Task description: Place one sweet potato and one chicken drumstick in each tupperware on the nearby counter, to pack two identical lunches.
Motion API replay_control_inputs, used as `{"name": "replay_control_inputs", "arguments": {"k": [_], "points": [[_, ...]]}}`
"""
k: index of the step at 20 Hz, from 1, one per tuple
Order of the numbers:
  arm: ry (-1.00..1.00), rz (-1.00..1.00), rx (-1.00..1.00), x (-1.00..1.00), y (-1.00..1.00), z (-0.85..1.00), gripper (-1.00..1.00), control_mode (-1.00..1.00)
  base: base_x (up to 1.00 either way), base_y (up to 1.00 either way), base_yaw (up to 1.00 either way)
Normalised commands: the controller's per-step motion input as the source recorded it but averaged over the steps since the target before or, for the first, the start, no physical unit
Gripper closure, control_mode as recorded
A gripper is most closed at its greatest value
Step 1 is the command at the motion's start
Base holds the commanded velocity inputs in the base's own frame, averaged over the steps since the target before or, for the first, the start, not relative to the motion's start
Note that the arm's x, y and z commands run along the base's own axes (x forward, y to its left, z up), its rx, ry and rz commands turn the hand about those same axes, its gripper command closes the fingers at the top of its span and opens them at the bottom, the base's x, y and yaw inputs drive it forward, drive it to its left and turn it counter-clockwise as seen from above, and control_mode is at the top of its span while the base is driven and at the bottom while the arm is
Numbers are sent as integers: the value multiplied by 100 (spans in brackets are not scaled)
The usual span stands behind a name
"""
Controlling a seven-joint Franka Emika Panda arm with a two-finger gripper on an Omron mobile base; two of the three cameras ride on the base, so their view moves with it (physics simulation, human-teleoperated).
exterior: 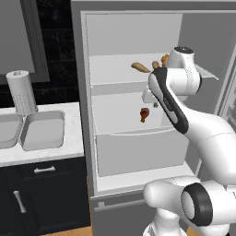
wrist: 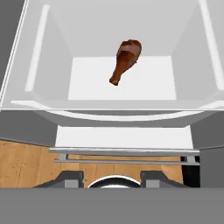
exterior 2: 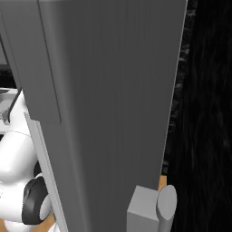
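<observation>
one chicken drumstick [wrist: 125, 61], two tupperware [exterior: 43, 131]

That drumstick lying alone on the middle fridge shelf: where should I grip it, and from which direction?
Probably across the thick meat end of the chicken drumstick, coming straight in through the open front of the fridge and down from above. It lies flat on the shelf with nothing beside it; its bone end tapers thin and would likely slip. Set the jaws across its long axis. The gripper looks open.

It was a kitchen: an open fridge [exterior: 133, 92] held food on white shelves, and at nine o'clock a marble counter [exterior: 41, 154] topped dark cabinets [exterior: 41, 193].
</observation>
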Motion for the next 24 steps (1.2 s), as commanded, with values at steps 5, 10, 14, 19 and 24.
{"name": "replay_control_inputs", "arguments": {"k": [5,10,14,19,24], "points": [[-5,0,0,-45,0,0,-100,-100,0,0,0],[-42,-1,-1,-89,0,23,-100,-100,0,0,0],[-42,-4,-1,-39,-2,78,-100,-100,0,0,0],[-33,-1,-3,0,-6,83,-100,-100,0,0,0],[-16,0,-6,17,-7,58,-100,-100,0,0,0]]}}
